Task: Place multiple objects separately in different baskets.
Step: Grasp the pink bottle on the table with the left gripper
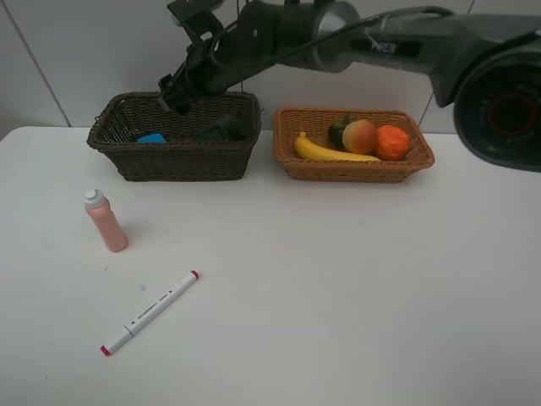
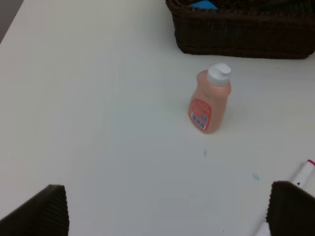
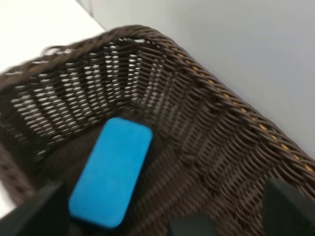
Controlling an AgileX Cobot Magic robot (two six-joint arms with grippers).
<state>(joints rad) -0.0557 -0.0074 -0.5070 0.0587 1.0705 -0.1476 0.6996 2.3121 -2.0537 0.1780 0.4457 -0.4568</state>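
dk brown basket point(image 1: 173, 161), blue eraser point(image 1: 152, 138), pink bottle point(image 1: 106, 224).

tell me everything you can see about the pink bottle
The pink bottle is a salmon-pink, plastic-looking container with a white cap and a red label bearing a blue patch. It stands upright on the white table, in front of the dark basket, apart from the marker. Nothing else touches it.
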